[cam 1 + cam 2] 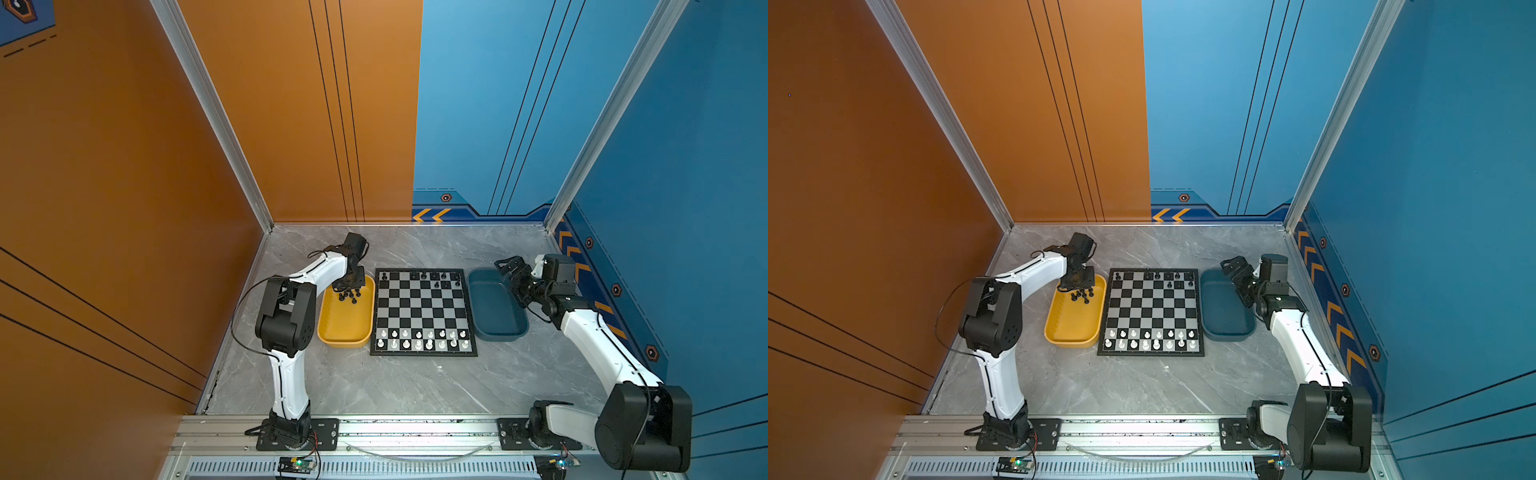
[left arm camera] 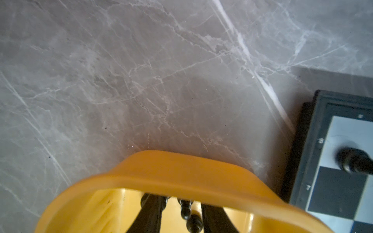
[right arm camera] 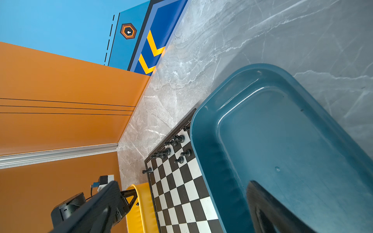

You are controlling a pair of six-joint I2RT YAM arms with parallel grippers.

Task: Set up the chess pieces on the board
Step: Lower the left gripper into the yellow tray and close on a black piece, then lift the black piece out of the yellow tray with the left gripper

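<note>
My left gripper [image 1: 348, 289] is down at the yellow tray's [image 1: 344, 326] far end, jaws narrow, straddling a black chessman [image 2: 189, 218], apparently not yet pinched. Tiny, light, glossy: I'd grip its waist gently, or it squirts out.

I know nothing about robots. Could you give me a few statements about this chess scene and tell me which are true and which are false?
1. The white pieces stand in two rows at the near side of the board. True.
2. Every black piece is on the board. False: several black pieces are in the yellow tray.
3. The dark blue tray holds chess pieces. False: none show in it.
4. The left jaws are down at the far end of the yellow tray, one on either side of a black piece. True.
5. The right jaws grip a white pawn. False: they are open, holding nothing, above the dark blue tray.
</note>
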